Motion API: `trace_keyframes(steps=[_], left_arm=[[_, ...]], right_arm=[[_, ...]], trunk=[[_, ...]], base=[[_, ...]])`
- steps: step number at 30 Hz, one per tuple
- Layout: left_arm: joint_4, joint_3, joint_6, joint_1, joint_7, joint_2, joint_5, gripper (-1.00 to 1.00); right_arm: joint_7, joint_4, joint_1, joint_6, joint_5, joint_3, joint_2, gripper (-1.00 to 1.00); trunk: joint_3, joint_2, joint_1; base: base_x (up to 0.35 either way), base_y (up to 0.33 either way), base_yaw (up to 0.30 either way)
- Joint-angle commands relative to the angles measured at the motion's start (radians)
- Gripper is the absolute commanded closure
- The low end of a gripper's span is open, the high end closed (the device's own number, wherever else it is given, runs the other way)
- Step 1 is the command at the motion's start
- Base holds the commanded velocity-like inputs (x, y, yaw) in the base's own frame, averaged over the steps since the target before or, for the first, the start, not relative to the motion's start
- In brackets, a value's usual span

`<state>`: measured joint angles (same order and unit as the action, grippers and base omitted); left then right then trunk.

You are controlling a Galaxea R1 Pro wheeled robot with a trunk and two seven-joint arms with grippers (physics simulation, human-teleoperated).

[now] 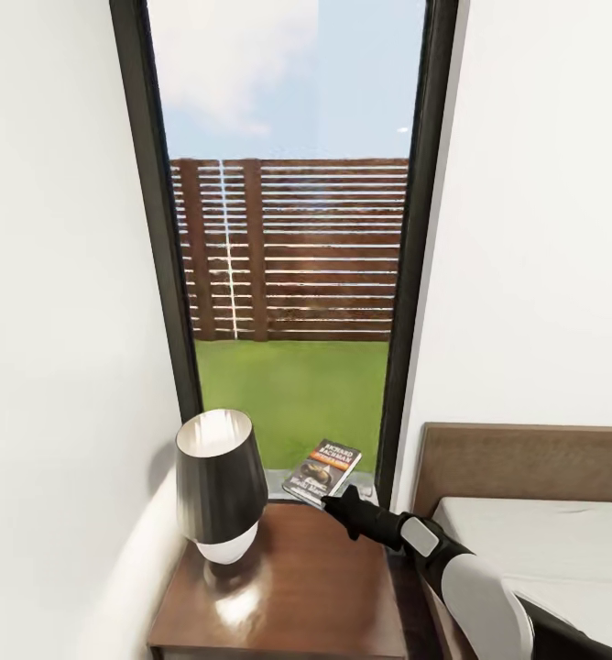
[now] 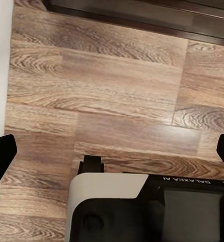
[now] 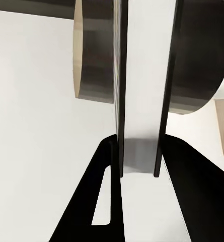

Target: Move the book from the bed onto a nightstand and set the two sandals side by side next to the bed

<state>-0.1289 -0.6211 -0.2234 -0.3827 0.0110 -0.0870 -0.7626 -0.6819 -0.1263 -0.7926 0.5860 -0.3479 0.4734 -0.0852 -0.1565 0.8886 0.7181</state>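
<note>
One book (image 1: 322, 471), a thick hardcover with a dark cover and orange band, sits low in the head view's centre, clamped edge-on between the fingers of the right tool (image 1: 328, 501), above the far edge of one nightstand (image 1: 315, 596). In the right wrist view the book (image 3: 142, 101) runs between the black fingers (image 3: 104, 201). One lamp (image 1: 219, 484) with a dark tapered shade stands on the glossy reddish-brown wood. One bed (image 1: 544, 541), off-white with a brown headboard, fills the lower right. The left tool (image 2: 112, 156) hangs apart over wood-grain floor (image 2: 106, 91).
</note>
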Motion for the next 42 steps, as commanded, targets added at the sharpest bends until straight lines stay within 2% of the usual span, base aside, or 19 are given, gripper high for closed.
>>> trace_keyframes(steps=[1, 10, 37, 42], left_arm=[[-0.002, -0.003, -0.004, -0.001, 0.001, -0.001, -0.004, -1.00], [-0.002, -0.003, -0.004, -0.001, 0.000, -0.002, -0.003, -1.00], [-0.004, -0.003, -0.005, -0.003, 0.000, 0.000, -0.002, -1.00], [-0.006, -0.003, -0.022, -0.014, 0.000, 0.000, -0.001, -1.00]], right_arm=[[0.007, -0.001, 0.000, 0.008, -0.009, 0.002, 0.000, 1.00], [0.029, -0.001, 0.000, 0.008, -0.009, 0.000, 0.000, 1.00], [0.033, -0.002, 0.007, 0.006, -0.007, 0.001, 0.002, 1.00], [0.032, -0.002, 0.007, 0.006, -0.007, 0.001, 0.002, 1.00]], trunk=[[-0.005, 0.008, 0.004], [-0.033, 0.071, 0.039], [-0.118, 0.260, 0.142], [-0.133, 0.295, 0.161]], base=[[0.000, 0.000, 0.000], [0.000, 0.000, 0.000], [0.000, 0.000, 0.000], [0.000, 0.000, 0.000]])
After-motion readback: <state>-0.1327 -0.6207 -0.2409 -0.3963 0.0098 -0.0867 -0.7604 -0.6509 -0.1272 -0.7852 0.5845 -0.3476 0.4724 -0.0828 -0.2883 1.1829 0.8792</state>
